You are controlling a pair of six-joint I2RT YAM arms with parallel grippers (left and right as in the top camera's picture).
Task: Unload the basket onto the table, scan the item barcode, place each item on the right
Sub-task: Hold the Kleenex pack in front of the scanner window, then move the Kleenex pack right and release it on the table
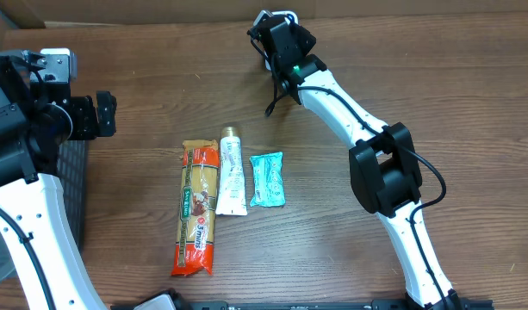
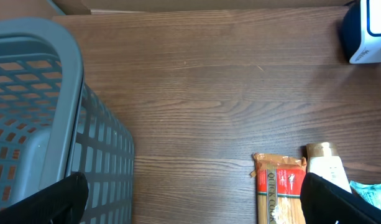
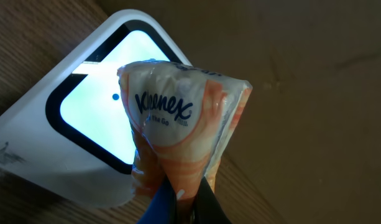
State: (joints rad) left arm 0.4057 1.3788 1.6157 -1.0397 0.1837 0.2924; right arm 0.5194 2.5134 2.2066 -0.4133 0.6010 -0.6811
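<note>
Currently my right gripper (image 3: 181, 200) is pinched tight on the lower edge of the Kleenex tissue pack (image 3: 178, 118). I hold it upright at the far side of the table (image 1: 332, 250), a little right of centre. From my right wrist view the pack stands directly in front of the scanner (image 3: 84, 118) and covers the right part of its glowing window. I cannot tell whether the pack touches the scanner's face or only hangs before it. The printed Kleenex side faces my camera, so I cannot see any barcode. A brown cardboard wall (image 3: 314, 81) rises just behind the scanner, to its right.

My left gripper (image 2: 196, 208) is spread wide with nothing between its fingers. It hangs over the left side of the table, next to the grey mesh basket (image 2: 47, 93), whose rim fills the left of my left wrist view.

Three other goods lie flat in a row near the middle of the table, well apart from the scanner. On the left is a long pasta packet (image 1: 197, 207). A white tube (image 1: 232, 176) with a gold cap lies just beside it, and a teal packet (image 1: 267, 179) lies on the right. Bare wood lies between that row and the scanner, and my right arm reaches over the table to the right of the row.
</note>
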